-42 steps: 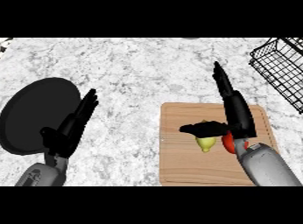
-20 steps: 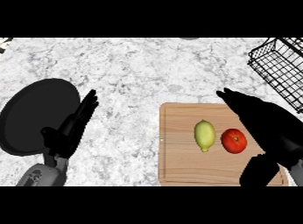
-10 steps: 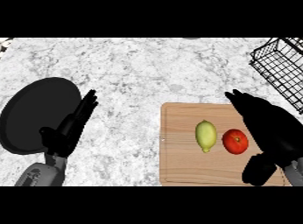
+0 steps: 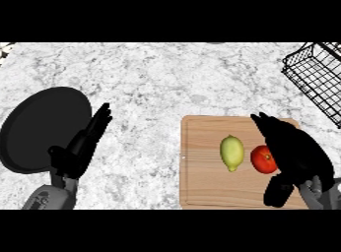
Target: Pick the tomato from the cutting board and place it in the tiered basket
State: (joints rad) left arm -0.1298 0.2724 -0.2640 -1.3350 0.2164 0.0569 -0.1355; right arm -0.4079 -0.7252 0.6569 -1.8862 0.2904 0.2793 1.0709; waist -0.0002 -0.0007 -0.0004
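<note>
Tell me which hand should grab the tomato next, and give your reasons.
The right hand. It hangs over the cutting board, right beside the tomato, on the wire basket's side. The left hand rests by the black plate, with the lemon between it and the tomato.

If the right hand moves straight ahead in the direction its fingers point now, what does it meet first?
The right hand points up the view and slightly left, past the tomato beside it. Beyond the cutting board only bare counter shows; the tiered basket lies off to the right.
</note>
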